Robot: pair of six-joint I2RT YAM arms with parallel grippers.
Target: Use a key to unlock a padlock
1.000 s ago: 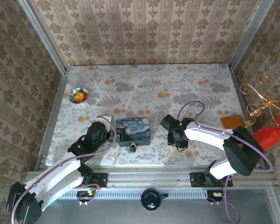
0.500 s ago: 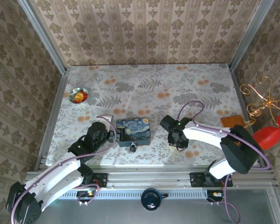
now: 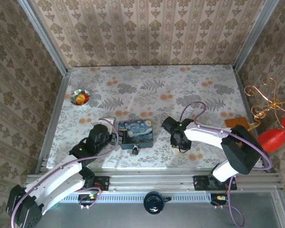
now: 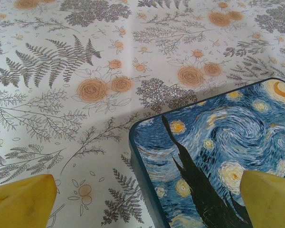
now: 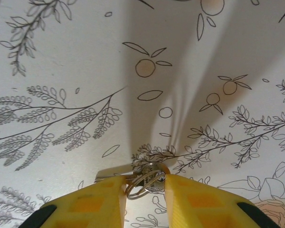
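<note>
The tiny dark padlock (image 3: 134, 151) sits at the near edge of the blue starry-night tin (image 3: 136, 132), close to the table's front. My left gripper (image 3: 115, 138) is open at the tin's left side. In the left wrist view its yellow fingertips (image 4: 23, 199) straddle the far-left corner of the tin (image 4: 218, 152), and the gripper (image 4: 145, 187) holds nothing. My right gripper (image 3: 178, 144) points down at the cloth to the right of the tin. Its yellow fingers (image 5: 97, 202) press in on the head and ring of a silver key (image 5: 151, 178) lying on the cloth, the right gripper (image 5: 145, 187) closing on it.
A small bowl (image 3: 80, 97) with red and yellow contents stands at the far left. An orange-brown block (image 3: 236, 124) lies at the right edge. A gold wire ornament (image 3: 266, 102) and a red object (image 3: 271, 139) hang beyond the right rail. The cloth (image 5: 180, 85) wrinkles round the key.
My right gripper has shifted slightly to the left, toward the tin. The left arm, the tin and the padlock have not moved.
</note>
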